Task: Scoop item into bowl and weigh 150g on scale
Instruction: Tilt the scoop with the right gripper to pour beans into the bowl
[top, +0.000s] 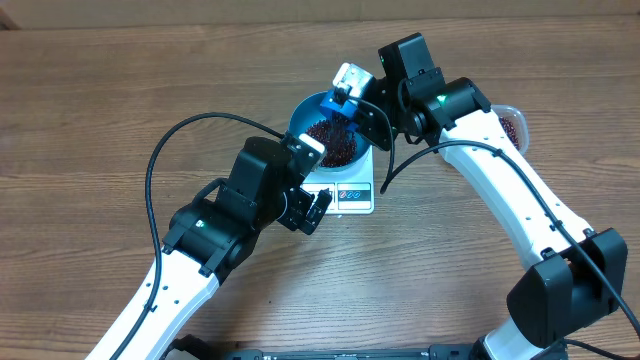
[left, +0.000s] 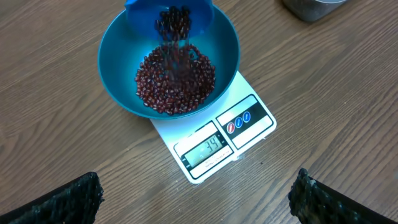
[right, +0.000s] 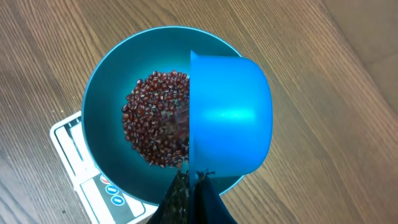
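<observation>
While scoop (right: 230, 115) tilts above, bowl (left: 118, 81) on scale (left: 217, 140) holds beans (left: 176, 78).

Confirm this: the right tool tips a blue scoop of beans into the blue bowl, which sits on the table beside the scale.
One detail is wrong. The bowl sits on the scale, not beside it; the left wrist view shows it resting on the platform. The rest holds: the right tool tips the scoop of beans into it.
</observation>
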